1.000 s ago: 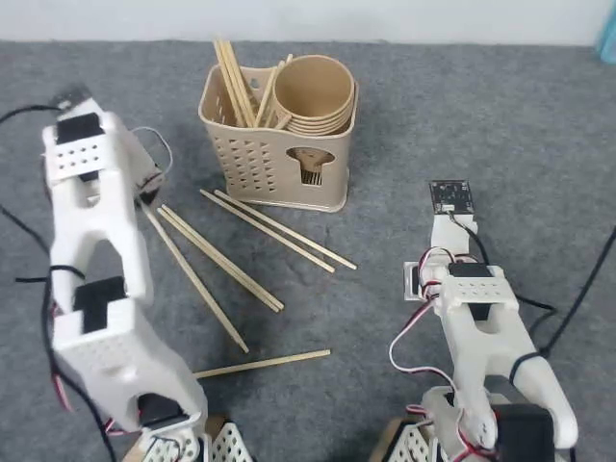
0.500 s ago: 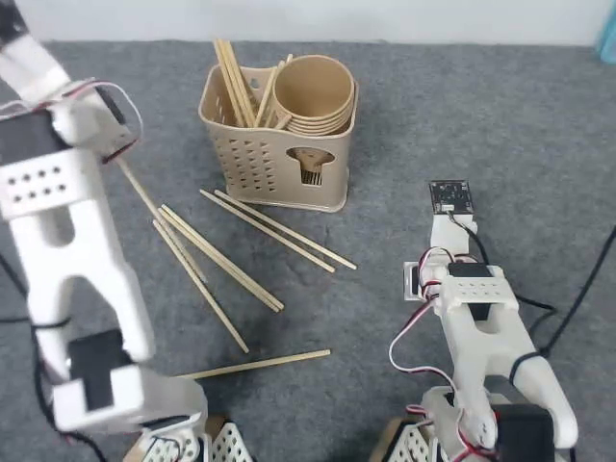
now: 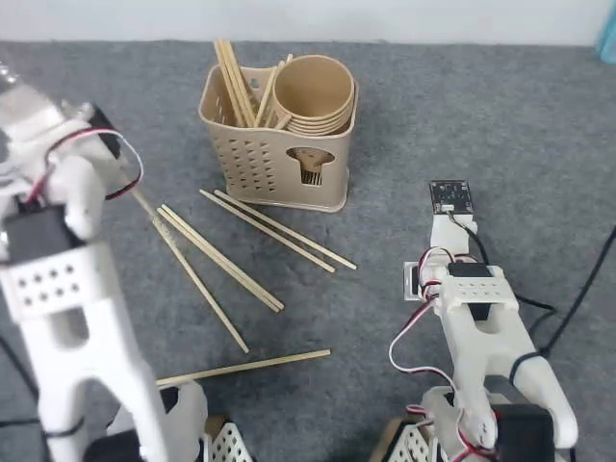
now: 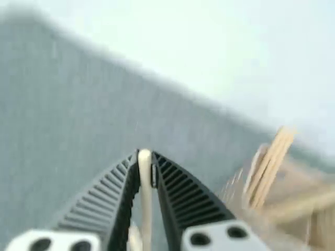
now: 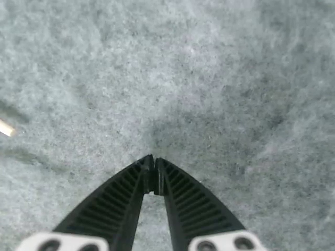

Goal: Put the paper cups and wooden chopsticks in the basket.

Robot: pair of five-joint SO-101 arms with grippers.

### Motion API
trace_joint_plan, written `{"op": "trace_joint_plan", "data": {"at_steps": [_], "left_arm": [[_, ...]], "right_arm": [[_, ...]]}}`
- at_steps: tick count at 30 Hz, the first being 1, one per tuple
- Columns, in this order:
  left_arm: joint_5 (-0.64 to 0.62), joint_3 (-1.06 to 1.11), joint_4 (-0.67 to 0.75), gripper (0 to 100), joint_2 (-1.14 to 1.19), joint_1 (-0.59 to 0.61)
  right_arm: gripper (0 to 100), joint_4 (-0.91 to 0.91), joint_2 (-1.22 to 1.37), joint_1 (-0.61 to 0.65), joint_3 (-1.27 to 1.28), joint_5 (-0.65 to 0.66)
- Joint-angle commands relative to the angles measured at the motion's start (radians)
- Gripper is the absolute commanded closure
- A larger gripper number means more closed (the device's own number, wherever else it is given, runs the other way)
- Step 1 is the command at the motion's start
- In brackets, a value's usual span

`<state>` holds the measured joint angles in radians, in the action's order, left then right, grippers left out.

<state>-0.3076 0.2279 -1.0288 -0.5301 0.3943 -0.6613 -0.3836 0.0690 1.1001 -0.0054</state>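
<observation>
A beige perforated basket (image 3: pixel 260 164) stands at the back of the grey carpet. It holds a stack of paper cups (image 3: pixel 313 91) and several upright wooden chopsticks (image 3: pixel 231 77). My left gripper (image 4: pixel 144 157) is shut on the end of one chopstick (image 4: pixel 144 198), raised off the carpet, with the basket (image 4: pixel 293 204) ahead to one side. In the high view the left arm (image 3: pixel 58 250) stands tall at the left. My right gripper (image 5: pixel 152 175) is shut on nothing, low over bare carpet; its arm (image 3: pixel 472 298) sits at the right.
Loose chopsticks lie on the carpet: a pair (image 3: pixel 274 231) in front of the basket, another pair (image 3: pixel 221 258) left of it, a long one (image 3: pixel 197 279) beside them, and one (image 3: pixel 241 366) near the front. A chopstick tip (image 5: pixel 5 127) shows beside the right gripper.
The left arm has swung up and toward the camera with the chopstick pinched in its gripper. The right arm has not moved.
</observation>
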Motion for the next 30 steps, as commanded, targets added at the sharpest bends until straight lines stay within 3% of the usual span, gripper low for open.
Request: {"op": "trace_joint_plan", "data": {"at_steps": [1, 4, 11, 14, 16, 21, 27, 30], "left_arm": [[0.011, 0.002, 0.215, 99, -0.104, -0.041], [0.009, 0.002, 0.400, 99, -0.103, -0.107], [0.011, 0.019, 1.017, 99, -0.009, -0.269], [0.011, 0.013, 1.201, 99, 0.058, -0.316], [0.011, 0.008, 1.203, 99, 0.089, -0.347], [0.011, -0.010, 1.003, 99, 0.103, -0.368], [0.012, -0.010, 0.862, 99, 0.037, -0.361], [0.089, -0.008, 0.758, 99, -0.008, -0.364]], "right_arm": [[99.0, 0.022, -0.044, 0.005, -0.002, 0.020], [99.0, 0.024, -0.044, 0.005, -0.002, 0.020], [99.0, 0.024, -0.044, 0.005, 0.000, 0.020], [99.0, 0.024, -0.044, 0.005, 0.000, 0.020], [99.0, 0.025, -0.044, 0.004, 0.000, 0.020], [99.0, 0.027, -0.044, 0.002, 0.000, 0.020], [99.0, 0.027, -0.044, 0.004, 0.000, 0.020], [99.0, 0.027, -0.044, 0.005, 0.000, 0.020]]}}
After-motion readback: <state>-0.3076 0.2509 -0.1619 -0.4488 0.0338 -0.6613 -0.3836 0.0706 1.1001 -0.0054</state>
